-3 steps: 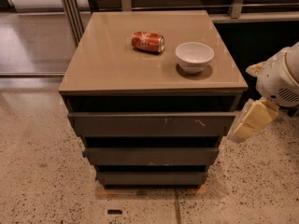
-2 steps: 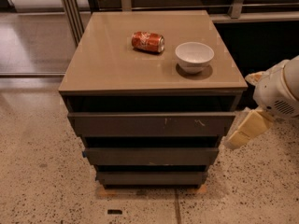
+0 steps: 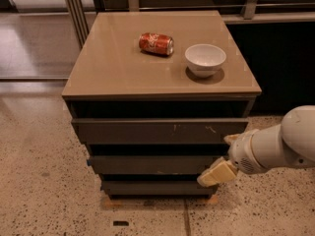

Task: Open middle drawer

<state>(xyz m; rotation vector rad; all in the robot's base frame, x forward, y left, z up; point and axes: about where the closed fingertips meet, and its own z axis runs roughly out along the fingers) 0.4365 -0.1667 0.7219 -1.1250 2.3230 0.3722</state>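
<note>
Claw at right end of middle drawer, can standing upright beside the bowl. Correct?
No: the camera view shows the can lying on its side, not upright. The rest holds: it is beside the bowl, and the claw is at the right end of the middle drawer.

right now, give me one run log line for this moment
middle drawer: looks shut | gripper: at its right end, contact unclear | cabinet top: can on its side, bowl upright

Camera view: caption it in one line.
Gripper at right end of the middle drawer; soda can and bowl on cabinet top.
</note>
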